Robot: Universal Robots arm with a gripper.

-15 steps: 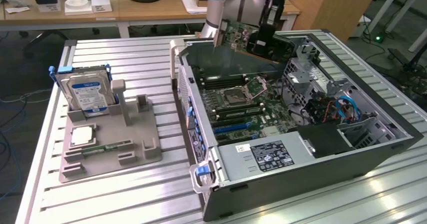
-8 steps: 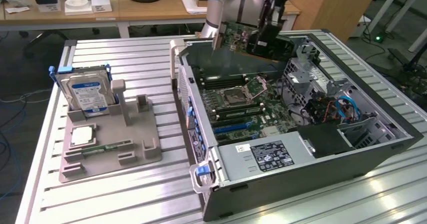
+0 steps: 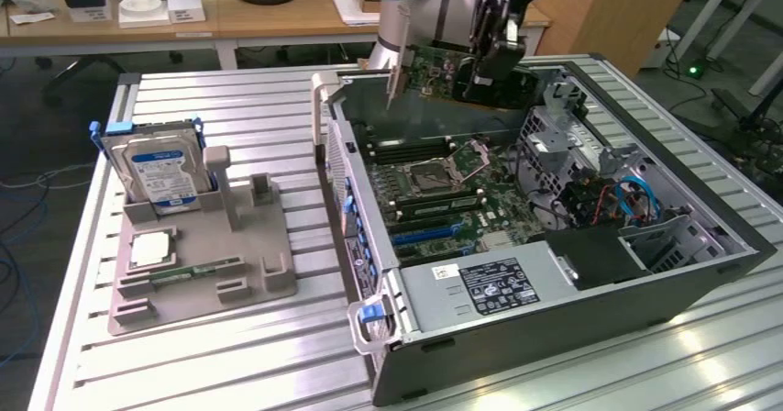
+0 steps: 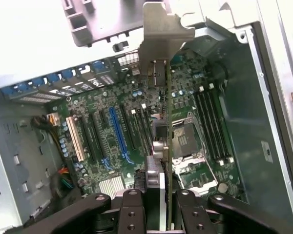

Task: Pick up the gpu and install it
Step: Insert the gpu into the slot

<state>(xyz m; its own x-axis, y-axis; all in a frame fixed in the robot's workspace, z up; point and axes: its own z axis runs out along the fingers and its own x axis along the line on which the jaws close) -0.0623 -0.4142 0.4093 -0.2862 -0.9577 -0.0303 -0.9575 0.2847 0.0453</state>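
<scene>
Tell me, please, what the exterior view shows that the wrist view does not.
The exterior view adds the hard drive standing in the grey holder and a memory stick lying on the holder. The wrist view adds the white slot on the motherboard and a close look at the gripper shut on the gpu. Both share the gpu held above the open case, the processor socket and the memory slots.
</scene>
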